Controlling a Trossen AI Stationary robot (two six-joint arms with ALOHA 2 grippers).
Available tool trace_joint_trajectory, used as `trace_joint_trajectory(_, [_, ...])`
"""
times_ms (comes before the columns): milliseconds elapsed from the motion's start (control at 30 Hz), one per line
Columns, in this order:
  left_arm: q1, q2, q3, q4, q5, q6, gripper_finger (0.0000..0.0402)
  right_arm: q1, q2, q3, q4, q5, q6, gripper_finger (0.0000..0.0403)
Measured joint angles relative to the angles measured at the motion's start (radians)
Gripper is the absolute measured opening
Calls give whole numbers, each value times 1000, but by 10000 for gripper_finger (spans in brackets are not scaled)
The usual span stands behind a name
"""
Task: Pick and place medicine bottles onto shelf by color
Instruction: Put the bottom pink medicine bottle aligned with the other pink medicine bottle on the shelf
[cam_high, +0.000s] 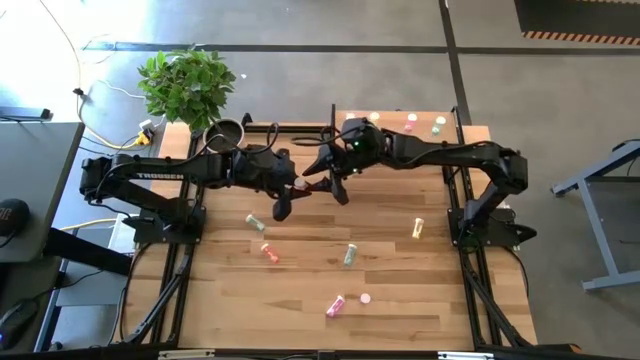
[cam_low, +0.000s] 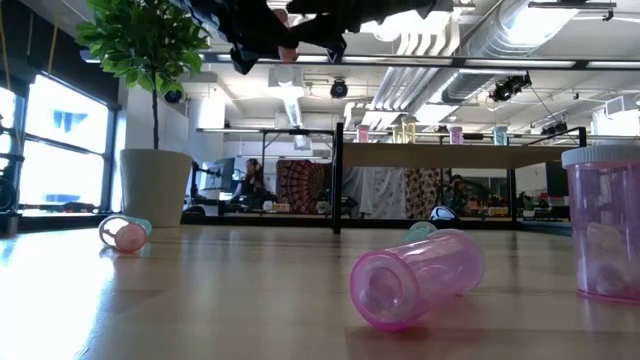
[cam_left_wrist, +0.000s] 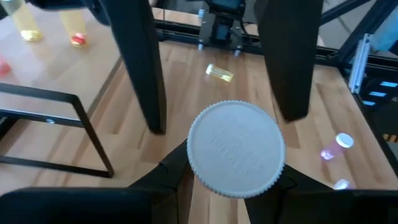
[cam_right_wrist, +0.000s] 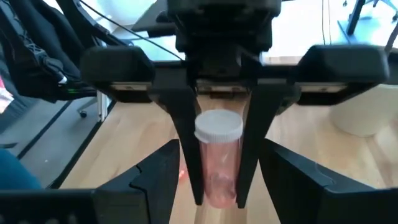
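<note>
While both dark arms met above the middle of the striped wooden table (cam_high: 220, 300), the left gripper (cam_left_wrist: 233, 180) was clamped on a pink medicine bottle (cam_right_wrist: 217, 165) with a ribbed white cap (cam_left_wrist: 236, 149), held up in the air clear of the tabletop. Facing it, the right gripper (cam_right_wrist: 214, 186) stood with its fingers (cam_left_wrist: 140, 68) spread wide, one on either side of the bottle, gripping nothing. Several more bottles lay scattered on their sides across the table: an orange one (cam_high: 269, 252), a pale green one (cam_high: 349, 256), a yellow one (cam_high: 418, 229) and a pink one (cam_high: 335, 306). Along the far edge stood the shelf (cam_high: 470, 135), a light-wood platform that already carried a few upright bottles, among them a pink one (cam_high: 410, 122) and a green one (cam_high: 439, 125). A leafy potted plant (cam_high: 187, 85) sat on the table's far left corner.
</note>
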Motion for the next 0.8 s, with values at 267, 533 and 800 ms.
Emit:
trace_joint_trajectory(267, [0,0,0,-21,58,-16,99,41,-3,0,48,54,36,209])
trace_joint_trajectory(533, [-5,0,0,-153,139,-26,99,69,-3,0,25,89,117,209])
trace_joint_trajectory(800, [-50,46,1,-228,190,43,99,78,25,1,-73,103,247,209])
